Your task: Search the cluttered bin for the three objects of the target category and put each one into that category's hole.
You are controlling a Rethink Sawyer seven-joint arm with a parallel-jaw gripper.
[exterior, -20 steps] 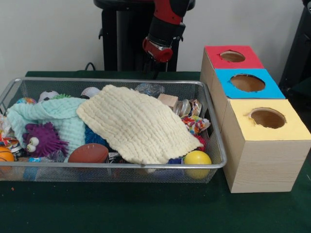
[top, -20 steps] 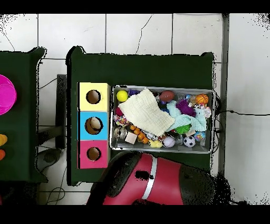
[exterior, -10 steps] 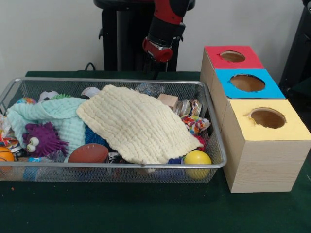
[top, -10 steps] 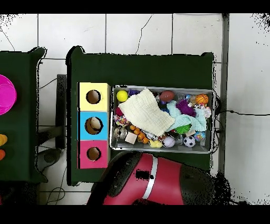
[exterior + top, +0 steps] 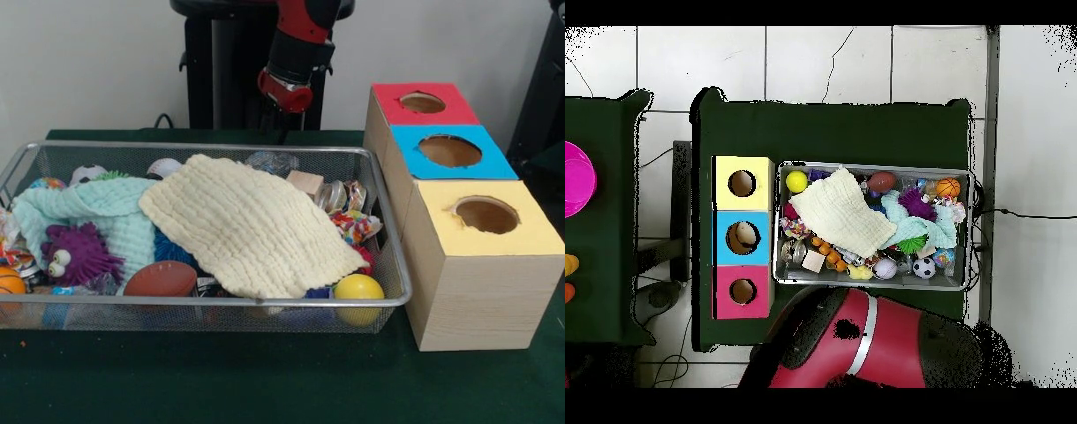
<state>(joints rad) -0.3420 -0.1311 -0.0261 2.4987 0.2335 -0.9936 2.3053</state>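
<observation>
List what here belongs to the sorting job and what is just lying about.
Belongs to the job:
arm
wire bin and its toys, such as the yellow ball and football
red box, blue box, yellow box

Lying about:
cream cloth and green cloth, draped over the toys
pink disc, off to the side
cable

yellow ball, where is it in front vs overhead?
Front view: yellow ball in the wire bin's near right corner, beside the yellow-topped box.
Overhead view: same ball in the bin's upper left corner, next to the yellow-topped box.
Shared landmark: the cream cloth touching the ball's side.
</observation>
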